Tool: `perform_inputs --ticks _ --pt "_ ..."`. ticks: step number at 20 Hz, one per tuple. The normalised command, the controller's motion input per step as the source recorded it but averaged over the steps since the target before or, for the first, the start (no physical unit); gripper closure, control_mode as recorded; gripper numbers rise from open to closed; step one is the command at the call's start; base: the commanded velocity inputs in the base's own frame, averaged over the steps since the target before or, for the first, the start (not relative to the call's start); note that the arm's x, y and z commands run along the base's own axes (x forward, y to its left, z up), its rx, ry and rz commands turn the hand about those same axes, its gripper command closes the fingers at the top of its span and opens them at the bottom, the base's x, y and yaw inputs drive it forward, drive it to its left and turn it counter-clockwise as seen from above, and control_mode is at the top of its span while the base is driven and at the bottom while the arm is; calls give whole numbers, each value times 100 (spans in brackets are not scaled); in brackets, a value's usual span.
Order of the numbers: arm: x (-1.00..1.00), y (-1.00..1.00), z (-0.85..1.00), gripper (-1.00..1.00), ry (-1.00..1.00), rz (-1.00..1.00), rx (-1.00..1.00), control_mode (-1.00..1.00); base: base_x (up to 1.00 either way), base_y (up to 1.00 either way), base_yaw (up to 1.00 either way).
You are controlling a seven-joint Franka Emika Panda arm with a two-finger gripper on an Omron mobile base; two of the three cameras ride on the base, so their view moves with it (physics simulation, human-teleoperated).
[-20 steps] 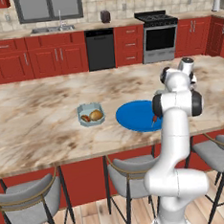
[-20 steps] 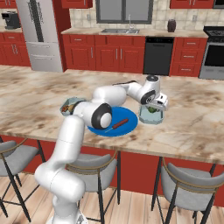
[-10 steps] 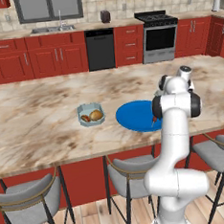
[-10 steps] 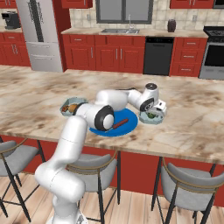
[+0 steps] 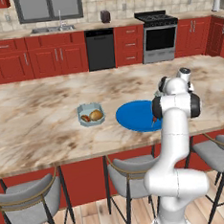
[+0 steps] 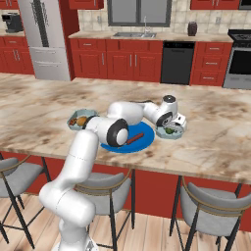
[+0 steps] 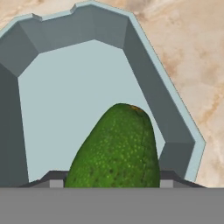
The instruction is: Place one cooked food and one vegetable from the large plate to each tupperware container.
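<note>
Two tupperware containers and one large plate (image 5: 133, 116) sit on the marble bench (image 5: 43, 129). The plate, flat and bright blue, serves as the landmark at the middle of the near side of the bench.

The first tupperware container (image 5: 90, 115) stands just to the left of the plate in the left base view and holds two browned cooked pieces; in the right base view there seems to be something green beside them, too small to name. The second tupperware container (image 6: 170, 131) stands at the plate's opposite edge, touching or nearly touching its rim. On the plate itself lies one dark reddish stick-shaped item (image 6: 133, 139), which may be a sausage.

The gripper (image 6: 170, 128) is lowered into the second container. In the hand view a green, speckled avocado (image 7: 117, 151) lies right at the jaws, between the two tips, with the container's pale floor and grey walls behind it. The jaws appear to be grasping the avocado, which is inside this tub.
</note>
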Motion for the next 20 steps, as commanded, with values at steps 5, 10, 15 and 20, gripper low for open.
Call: perform_inputs --ticks 5,10,15,20 --pt "3 0 2 -100 0 0 0 -100 0 0 0" --pt "0 0 3 -100 1 0 0 -100 0 0 0" --pt "-3 2 7 -100 0 -1 -6 -100 0 0 0" --pt "-46 36 66 -100 0 -7 -9 -100 0 0 0"
